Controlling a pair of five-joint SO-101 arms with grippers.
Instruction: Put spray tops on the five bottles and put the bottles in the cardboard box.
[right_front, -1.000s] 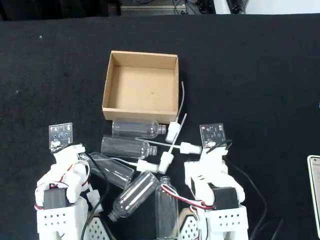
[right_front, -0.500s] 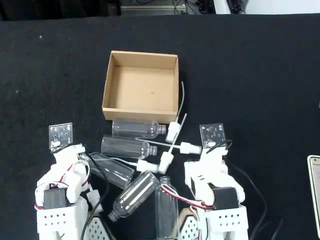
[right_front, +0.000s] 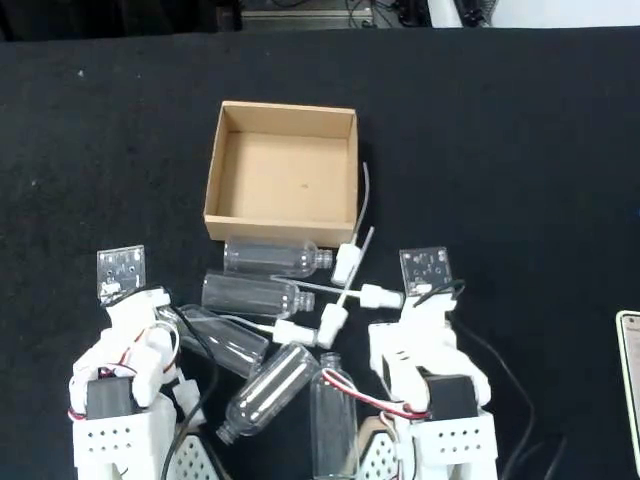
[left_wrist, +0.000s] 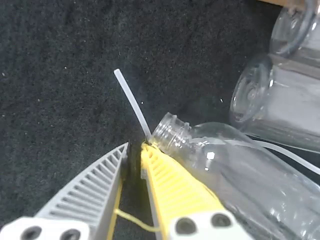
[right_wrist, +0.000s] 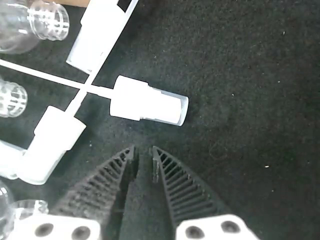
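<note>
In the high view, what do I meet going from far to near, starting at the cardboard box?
cardboard box → first lying bottle → second lying bottle → tilted bottle between the arms

Open brown cardboard box (right_front: 282, 175): upright, upper centre. Five clear plastic bottles (right_front: 250, 295): uncapped, lying flat, lower centre below the box. White spray tops (right_front: 346, 262): loose, right of the bottles.
</note>
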